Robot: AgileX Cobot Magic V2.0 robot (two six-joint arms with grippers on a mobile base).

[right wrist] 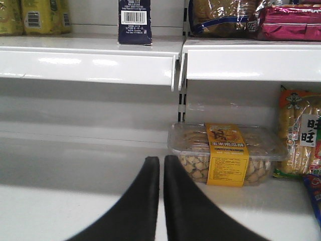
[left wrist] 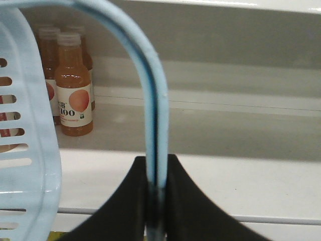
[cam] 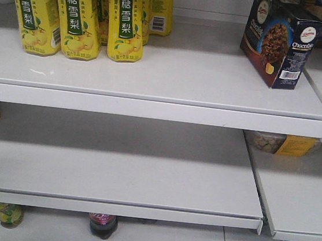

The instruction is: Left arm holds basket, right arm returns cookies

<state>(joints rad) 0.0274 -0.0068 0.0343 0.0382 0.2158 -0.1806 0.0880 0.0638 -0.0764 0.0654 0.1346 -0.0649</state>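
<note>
Clamping the basket (left wrist: 30, 150) handle in the left gripper (left wrist: 156, 193); keeping right gripper (right wrist: 161, 201) nearly together, empty; cookies (cam: 279, 41) standing upper right on shelf (cam: 154, 79).

Soft, even light; mild shelf glare

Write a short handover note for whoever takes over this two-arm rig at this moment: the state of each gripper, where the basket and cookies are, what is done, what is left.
Left gripper: shut on one hoop handle of the light blue slotted plastic basket.
Right gripper: shut, holding nothing, in front of the lower shelf.
Cookies: the dark navy cardboard cookie box stands upright on the white top shelf, right of the yellow drink cartons.
Done: cookies appear returned.
Left: probably only pull the right arm back; keep hold of the basket.
</note>
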